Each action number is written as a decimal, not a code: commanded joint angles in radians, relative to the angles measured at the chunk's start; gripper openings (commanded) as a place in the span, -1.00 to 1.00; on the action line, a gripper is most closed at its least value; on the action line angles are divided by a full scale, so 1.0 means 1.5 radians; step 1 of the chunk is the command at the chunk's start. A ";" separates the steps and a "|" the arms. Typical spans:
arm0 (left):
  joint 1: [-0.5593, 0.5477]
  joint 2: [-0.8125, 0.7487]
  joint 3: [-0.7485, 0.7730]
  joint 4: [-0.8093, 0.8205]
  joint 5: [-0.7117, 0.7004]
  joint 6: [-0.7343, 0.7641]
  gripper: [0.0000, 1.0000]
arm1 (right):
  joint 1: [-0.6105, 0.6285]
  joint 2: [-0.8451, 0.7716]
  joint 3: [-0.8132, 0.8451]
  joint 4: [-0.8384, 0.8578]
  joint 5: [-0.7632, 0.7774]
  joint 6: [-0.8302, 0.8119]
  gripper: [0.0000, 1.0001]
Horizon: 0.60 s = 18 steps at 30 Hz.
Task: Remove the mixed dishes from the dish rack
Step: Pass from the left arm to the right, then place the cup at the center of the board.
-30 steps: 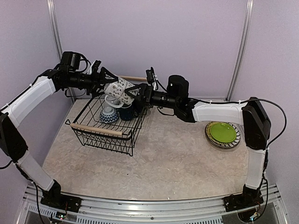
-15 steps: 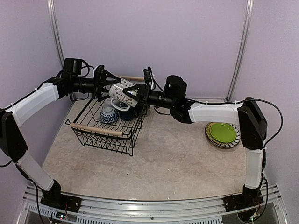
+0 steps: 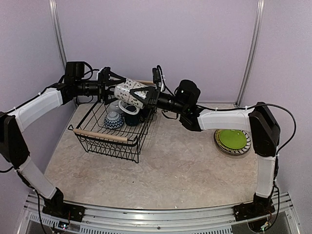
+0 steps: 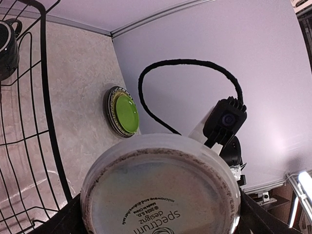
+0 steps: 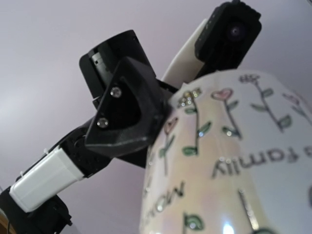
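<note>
Mug: the patterned white mug (image 3: pixel 130 91) is hanging on its side in the air over the far right corner of the dish rack (image 3: pixel 100 135), with its base facing the left arm and its mouth facing the right.
Left gripper: the left gripper (image 3: pixel 117 89) is clamping the mug's body near the base, jaws spread wide because the mug is broad.
Right gripper: the right gripper (image 3: pixel 148 96) is sitting at the mug's mouth end. I cannot tell whether it is pinching the rim.
Why: this is looking like a handover, since the right arm reaches the unloading side.
Rack: it is holding a patterned bowl (image 3: pixel 113 120) and a dark mug (image 3: pixel 131 117).
Table: the lime green plate (image 3: pixel 232 139) is lying on a stack on the table (image 3: pixel 180 165), well apart from the rack.
</note>
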 commanded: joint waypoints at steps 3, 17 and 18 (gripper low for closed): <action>0.003 -0.006 0.006 0.000 -0.012 0.057 0.39 | -0.022 -0.054 -0.023 -0.016 0.049 -0.029 -1.00; 0.023 -0.053 0.046 -0.151 -0.168 0.173 0.98 | -0.087 -0.221 -0.140 -0.138 0.120 -0.136 -1.00; 0.024 -0.055 0.049 -0.159 -0.177 0.180 0.98 | -0.090 -0.241 -0.148 -0.171 0.140 -0.156 -1.00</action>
